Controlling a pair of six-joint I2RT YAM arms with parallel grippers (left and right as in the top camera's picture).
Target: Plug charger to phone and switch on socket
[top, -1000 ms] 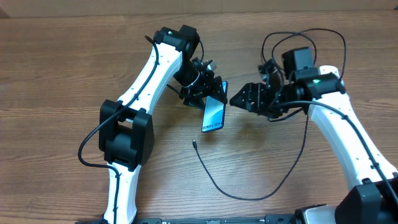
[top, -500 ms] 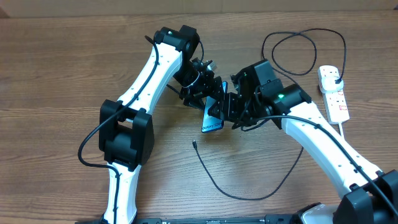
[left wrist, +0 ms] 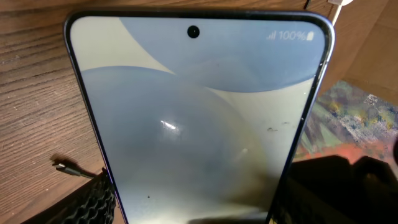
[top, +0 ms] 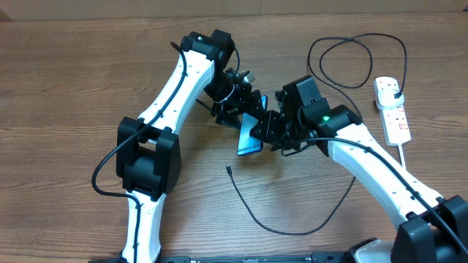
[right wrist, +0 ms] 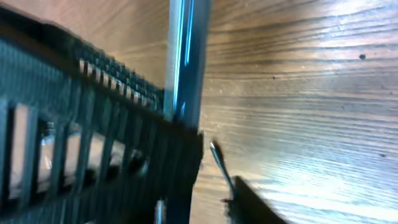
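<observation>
Left hand (top: 245, 112) grasping phone (top: 251, 136), tilted off surface (top: 73, 88); right hand (top: 268, 130) at phone edge, grip unclear; charger (top: 248, 202) lying unplugged.

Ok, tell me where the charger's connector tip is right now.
Overhead view: the charger's connector tip lies loose on the table near the middle, just below the phone, not plugged in.

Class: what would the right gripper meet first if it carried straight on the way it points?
The phone, at its long edge, which lies just ahead of the right gripper while the left gripper holds it. Whether they already touch is unclear.
</observation>
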